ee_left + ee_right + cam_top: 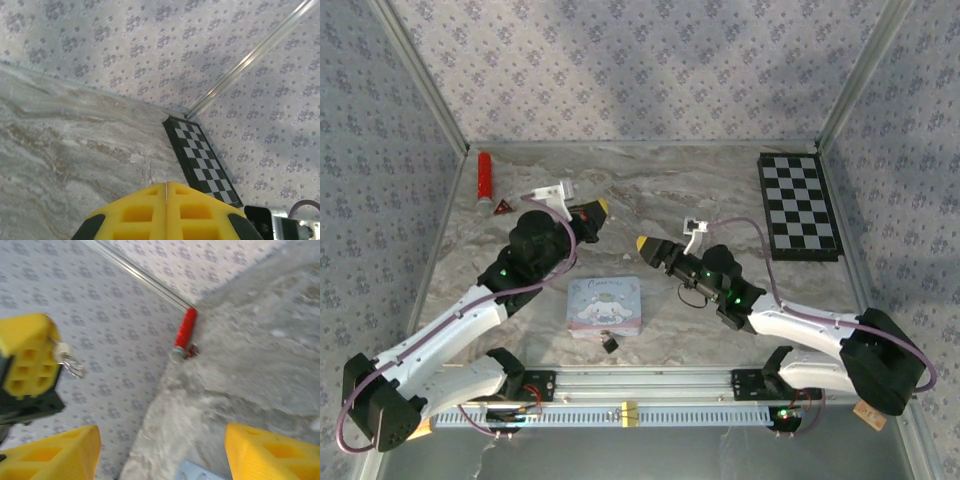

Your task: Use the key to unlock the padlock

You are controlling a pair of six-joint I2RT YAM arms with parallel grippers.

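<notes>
The small black padlock (610,342) lies on the marble table at the front edge of the pastel tin (605,305), away from both grippers. My left gripper (600,208) hovers above the table beyond the tin, its yellow fingers pressed together (166,186). In the right wrist view a small silvery key (64,354) with a wire ring sticks out from those closed fingers (30,355). My right gripper (644,243) faces the left one from a short way off. It is open (161,432), with nothing between its fingers.
A red cylinder (484,178) and a small red triangle (501,207) lie at the back left by the wall. A folded chessboard (798,205) sits at the back right. Patterned walls enclose the table on three sides.
</notes>
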